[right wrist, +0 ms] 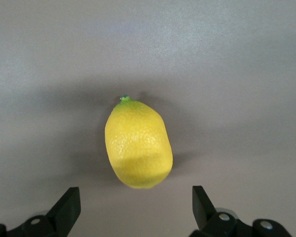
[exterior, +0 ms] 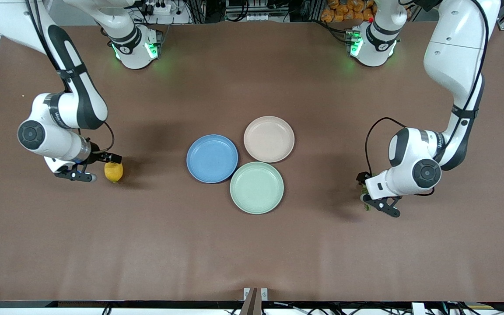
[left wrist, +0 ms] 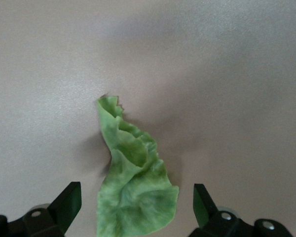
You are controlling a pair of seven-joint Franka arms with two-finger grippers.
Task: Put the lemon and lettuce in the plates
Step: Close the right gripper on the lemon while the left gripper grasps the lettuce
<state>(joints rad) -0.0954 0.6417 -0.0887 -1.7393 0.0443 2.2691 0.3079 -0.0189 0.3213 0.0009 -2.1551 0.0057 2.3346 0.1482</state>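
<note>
Both plates, blue plate (exterior: 212,158) and beige plate (exterior: 269,138), are sitting empty while the released right gripper (exterior: 86,168) is hovering at the lemon (exterior: 113,172) and the released left gripper (exterior: 376,203) over the lettuce (left wrist: 135,185).

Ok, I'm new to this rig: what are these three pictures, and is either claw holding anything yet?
Two white robot arms work at a brown table. The wide picture looks down from across the table; the other two come from cameras on each wrist. Three round plates sit together mid-table: blue plate, pinkish-beige plate, mint-green plate. The right gripper is open beside the small yellow lemon, which lies on the table. The left gripper is open above the wrinkly green lettuce leaf. Nothing is held.
</note>
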